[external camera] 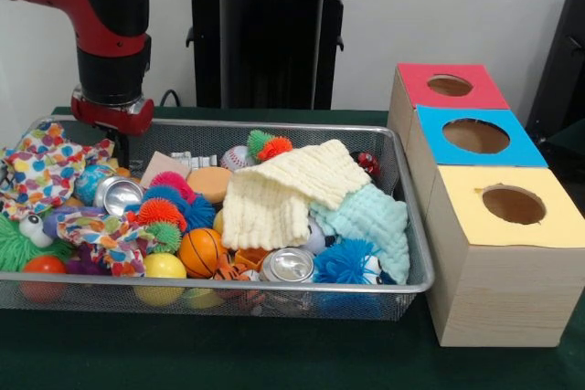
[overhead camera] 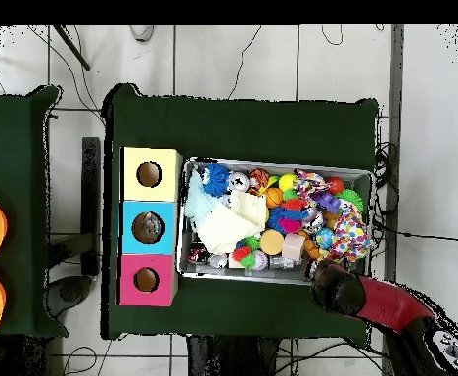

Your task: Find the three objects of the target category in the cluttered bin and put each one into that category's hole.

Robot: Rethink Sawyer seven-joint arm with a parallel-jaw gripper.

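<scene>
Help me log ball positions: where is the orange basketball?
Front view: the orange basketball lies near the wire bin's front edge, between a yellow ball and a silver can.

Wire mesh bin [external camera: 413, 226] holds mixed clutter. Cream cloth [external camera: 288, 191] lies at its centre, mint cloth [external camera: 375, 223] just right of it. Red arm [external camera: 111, 38] descends over the bin's far-left corner. Three-hole box [external camera: 484, 198] stands right of the bin

A dark green table [external camera: 274, 363] carries a wire-mesh bin [external camera: 274, 303] and, just beside it, apparently three wooden boxes [external camera: 498, 289].
</scene>
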